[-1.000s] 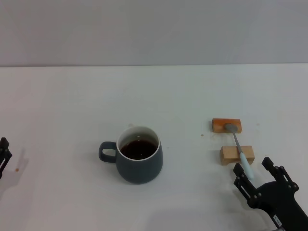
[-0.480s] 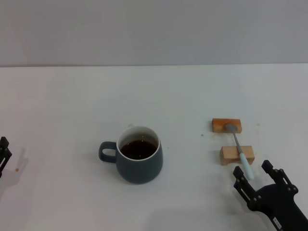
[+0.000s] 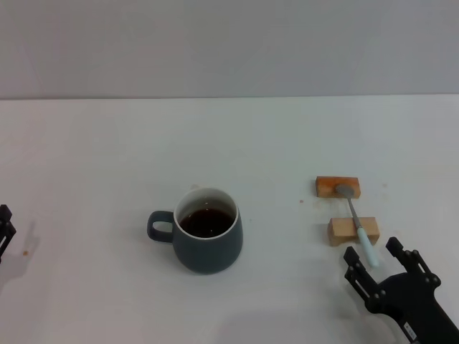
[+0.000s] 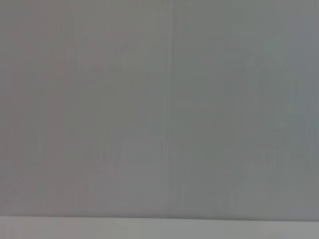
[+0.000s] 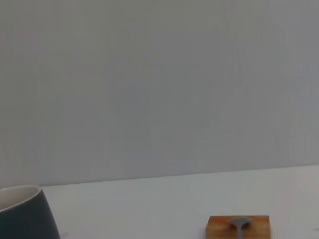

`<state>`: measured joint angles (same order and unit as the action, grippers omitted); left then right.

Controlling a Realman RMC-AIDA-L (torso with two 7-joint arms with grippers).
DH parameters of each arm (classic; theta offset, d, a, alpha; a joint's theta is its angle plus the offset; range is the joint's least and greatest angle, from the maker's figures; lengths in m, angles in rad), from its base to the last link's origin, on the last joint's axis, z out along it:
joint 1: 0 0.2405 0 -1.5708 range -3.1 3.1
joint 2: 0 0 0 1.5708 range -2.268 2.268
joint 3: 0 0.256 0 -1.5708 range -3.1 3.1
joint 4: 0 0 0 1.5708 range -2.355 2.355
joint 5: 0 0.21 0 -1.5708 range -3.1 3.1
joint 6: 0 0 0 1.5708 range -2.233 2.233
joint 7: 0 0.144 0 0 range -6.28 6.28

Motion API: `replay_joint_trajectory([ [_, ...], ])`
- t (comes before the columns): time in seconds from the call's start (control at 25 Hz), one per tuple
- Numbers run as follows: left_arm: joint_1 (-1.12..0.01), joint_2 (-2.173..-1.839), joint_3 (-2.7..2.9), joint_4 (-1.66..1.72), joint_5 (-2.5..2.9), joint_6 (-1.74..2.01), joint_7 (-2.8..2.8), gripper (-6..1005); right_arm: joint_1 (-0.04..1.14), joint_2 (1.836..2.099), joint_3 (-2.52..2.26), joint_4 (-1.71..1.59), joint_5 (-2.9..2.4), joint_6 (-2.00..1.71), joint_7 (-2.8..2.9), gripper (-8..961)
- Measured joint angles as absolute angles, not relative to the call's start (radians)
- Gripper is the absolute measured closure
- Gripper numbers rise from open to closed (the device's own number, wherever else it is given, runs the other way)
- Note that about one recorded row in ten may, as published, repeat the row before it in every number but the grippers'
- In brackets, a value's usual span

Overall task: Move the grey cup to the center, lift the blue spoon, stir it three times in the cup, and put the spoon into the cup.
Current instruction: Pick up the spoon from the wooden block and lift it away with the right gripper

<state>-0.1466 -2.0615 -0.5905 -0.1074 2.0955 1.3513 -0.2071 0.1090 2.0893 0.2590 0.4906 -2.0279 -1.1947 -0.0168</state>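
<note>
The grey cup (image 3: pixel 206 231) with dark brown liquid stands near the middle of the white table, its handle to the left. It also shows in the right wrist view (image 5: pixel 22 214). The blue spoon (image 3: pixel 356 224) lies across two wooden blocks at the right, its metal bowl on the far block and its pale blue handle end pointing to the near edge. My right gripper (image 3: pixel 373 255) is open, its fingers on either side of the handle's end. My left gripper (image 3: pixel 4 229) is parked at the left edge of the head view.
The far wooden block (image 3: pixel 337 187) is orange-brown and also shows in the right wrist view (image 5: pixel 239 226). The near block (image 3: pixel 351 231) is paler. A grey wall stands behind the table.
My right gripper has drawn slightly back toward the near edge and a little left. The cup, spoon and left gripper have not moved.
</note>
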Motion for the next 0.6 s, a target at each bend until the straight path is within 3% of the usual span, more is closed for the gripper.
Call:
replay_joint_trajectory([
  [0.4, -0.15, -2.062, -0.592, -0.106, 2.095, 1.351, -0.207, 140, 0.106, 2.089, 0.257, 0.493, -2.007, -1.193, -0.017, 183],
  [0.6, -0.15, -2.062, -0.6, -0.105, 2.095, 1.35, -0.207, 140, 0.109, 2.089, 0.25, 0.493, -1.988, -1.193, -0.017, 229],
])
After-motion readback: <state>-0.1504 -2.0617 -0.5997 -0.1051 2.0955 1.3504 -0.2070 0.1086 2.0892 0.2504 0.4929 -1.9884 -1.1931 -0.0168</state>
